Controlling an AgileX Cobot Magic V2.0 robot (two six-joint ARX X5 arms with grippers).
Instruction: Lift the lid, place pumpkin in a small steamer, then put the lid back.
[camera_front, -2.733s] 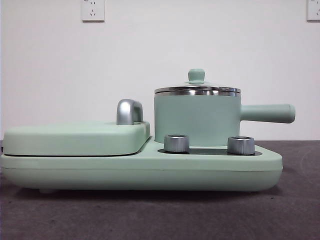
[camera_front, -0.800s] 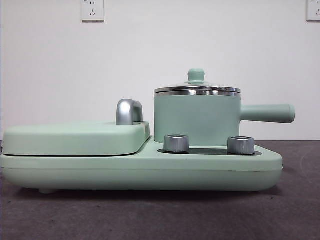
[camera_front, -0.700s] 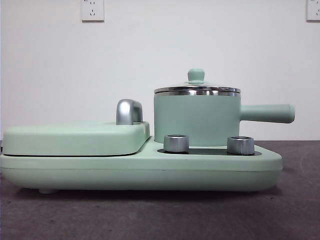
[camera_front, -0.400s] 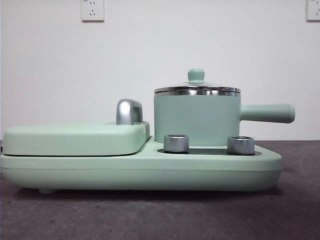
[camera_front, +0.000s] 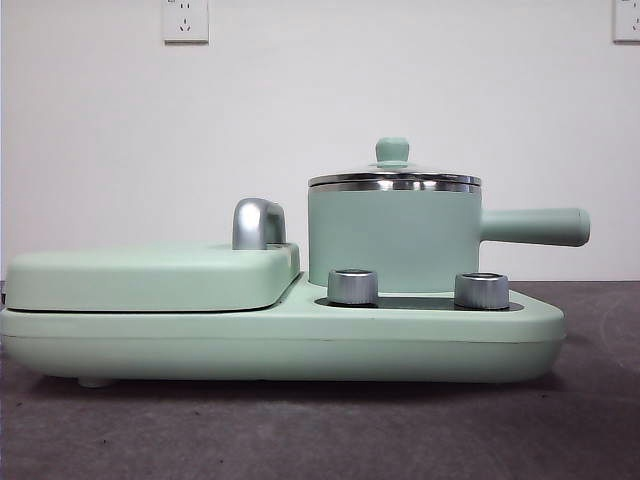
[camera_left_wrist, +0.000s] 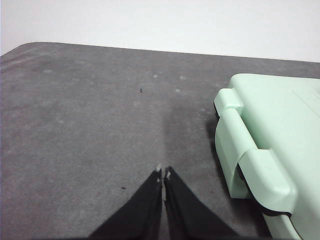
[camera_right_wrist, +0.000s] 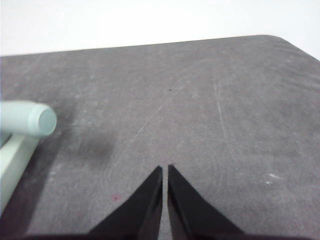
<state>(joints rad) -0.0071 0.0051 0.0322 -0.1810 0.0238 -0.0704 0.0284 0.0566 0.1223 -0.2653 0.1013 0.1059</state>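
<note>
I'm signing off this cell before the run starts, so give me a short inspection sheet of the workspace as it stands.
Surface: dark grey table, faint scratches, small specks.
Job's things: lid seated on the small steamer, which stands on the cooker base behind two steel dials; handle points sideways. Pumpkin: nothing seen.
Clutter: griddle cover closed, chrome handle on top.
Grippers: left gripper shut, above bare table beside the cooker; right gripper shut, near the handle's tip, holding nothing.
Cables: nothing seen.
Surroundings: white wall, wall socket.
</note>
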